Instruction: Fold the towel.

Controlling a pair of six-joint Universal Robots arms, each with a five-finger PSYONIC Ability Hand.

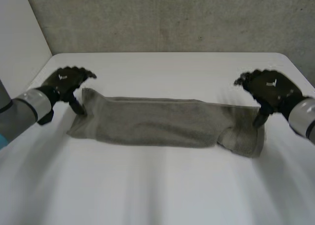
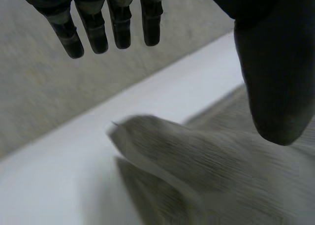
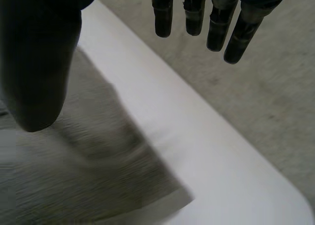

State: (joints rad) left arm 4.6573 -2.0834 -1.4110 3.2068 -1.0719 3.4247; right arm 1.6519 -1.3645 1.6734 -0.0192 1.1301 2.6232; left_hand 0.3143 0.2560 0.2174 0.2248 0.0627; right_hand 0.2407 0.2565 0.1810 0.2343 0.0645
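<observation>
Both robot hands are open and hold nothing. The left robot hand (image 1: 64, 81) hangs over the left end of the towel (image 1: 157, 122) with its fingers (image 2: 93, 30) straight and slightly apart, clear of the cloth, and its thumb (image 2: 275, 82) pointing down at the far left corner. Whether the thumb tip touches the cloth I cannot tell. The right robot hand (image 1: 273, 87) mirrors it over the right end, fingers (image 3: 197, 16) straight and spread above the bare desk (image 1: 162, 185) beyond the towel's edge. Its thumb (image 3: 39, 72) is lowered toward the far right corner, and contact there is just as unclear. The towel is grey and lies in the middle of the desk as 1 long narrow band running from side to side between the 2 robot hands. Its left end is rumpled, with a loose edge showing under the left palm in the left wrist view. Its right end is wider and rumpled, with a thick fold turned toward the front edge. The desk is white with rounded far corners, and the grey arms with pale cuffs reach in over it from both sides. Behind the desk stands a rough grey wall (image 1: 197, 18), and a plain white panel (image 1: 19, 28) closes the room's left side.
</observation>
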